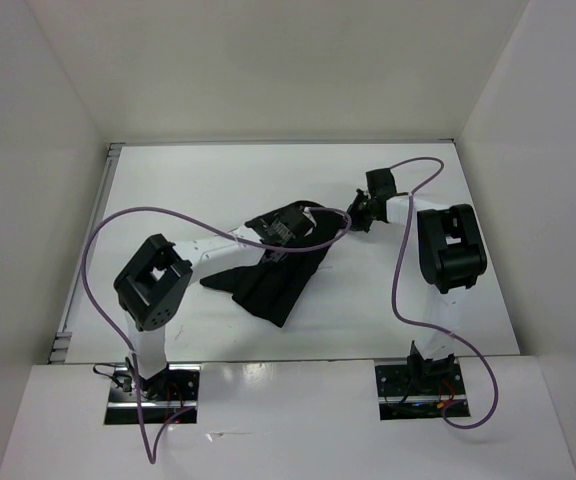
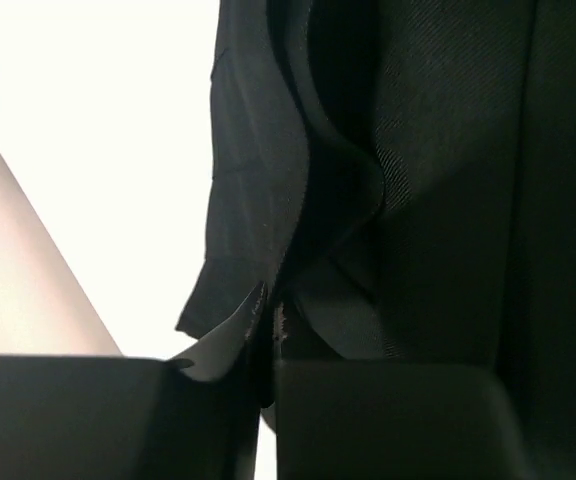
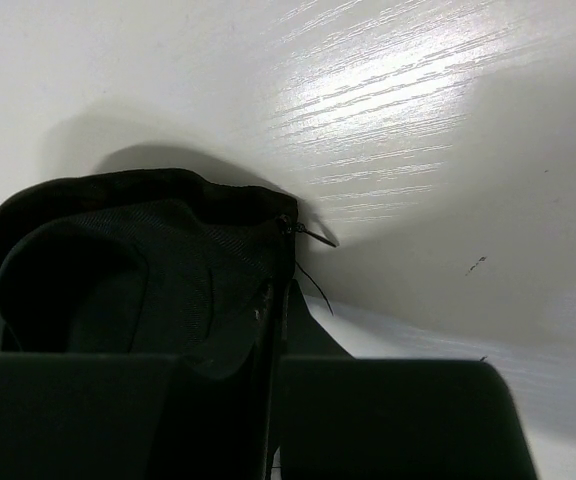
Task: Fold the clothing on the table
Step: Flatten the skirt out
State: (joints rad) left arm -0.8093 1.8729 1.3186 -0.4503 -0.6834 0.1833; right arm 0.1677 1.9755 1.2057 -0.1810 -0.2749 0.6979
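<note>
Top view: the clothing (image 1: pixel 273 280), a black garment, lies crumpled near the middle of the white table (image 1: pixel 218 180), between the two arms. One corner is drawn out toward the far right. The left gripper (image 1: pixel 280 230) sits over the garment's far edge, and the right gripper (image 1: pixel 356 212) meets the drawn-out corner.

Left wrist view: the left gripper (image 2: pixel 270 400) has its fingers narrowed to a slit, pinching a fold of the clothing (image 2: pixel 418 200). A dark flap (image 2: pixel 218 352) shows beside the slit.

Right wrist view: the right gripper (image 3: pixel 273 400) is closed tight on a bunched edge of the clothing (image 3: pixel 118 270), just above the table (image 3: pixel 418 150). A zipper pull (image 3: pixel 313 235) juts from the edge.
</note>
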